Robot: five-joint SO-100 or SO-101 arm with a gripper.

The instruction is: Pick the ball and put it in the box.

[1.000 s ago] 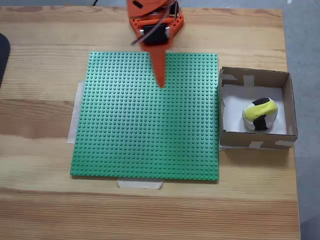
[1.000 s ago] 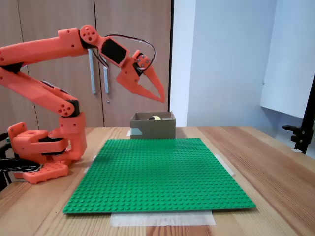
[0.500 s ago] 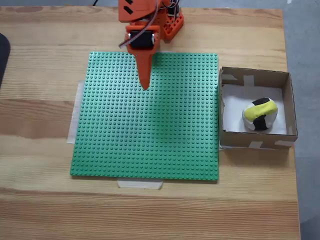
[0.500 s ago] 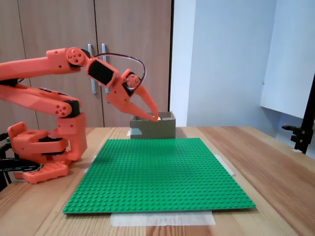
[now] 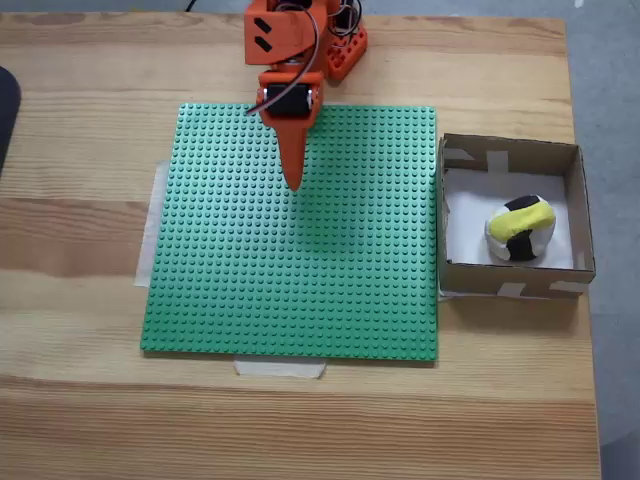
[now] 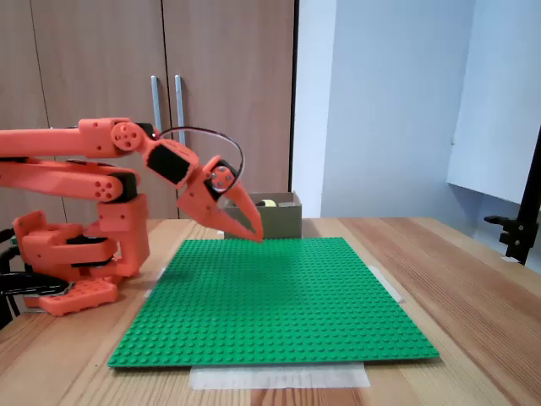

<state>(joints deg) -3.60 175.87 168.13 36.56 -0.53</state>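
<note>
An orange robot arm [image 5: 290, 40] reaches out low over a green studded baseplate [image 5: 290, 260] taped to a wooden table [image 5: 90, 120], its gripper [image 5: 292, 182] pointing down toward the plate's half nearest the arm's base, seen from above in a fixed view. The gripper's two tapered fingers lie pressed together into a single point, clenched on nothing; in a fixed view from table level the tip [image 6: 254, 237] hangs just above the studs, apart from the plate. The ball [image 5: 520, 229], patched yellow, black and white, sits inside the box [image 5: 510, 155], on the white bottom. The brown cardboard box, with pale tape at its corners, stands on the table just beside the baseplate's right edge in the overhead-looking fixed view, near the table's right edge. From table level the box [image 6: 275, 222] shows behind the plate's far edge, with a sliver of the ball [image 6: 268, 203] above its rim. The arm's base [image 6: 72, 254] stands at the left in that view, off the plate, with wooden cabinet doors [image 6: 101, 59] behind it. Strips of pale tape [image 5: 280, 368] hold the plate at its edges.
</note>
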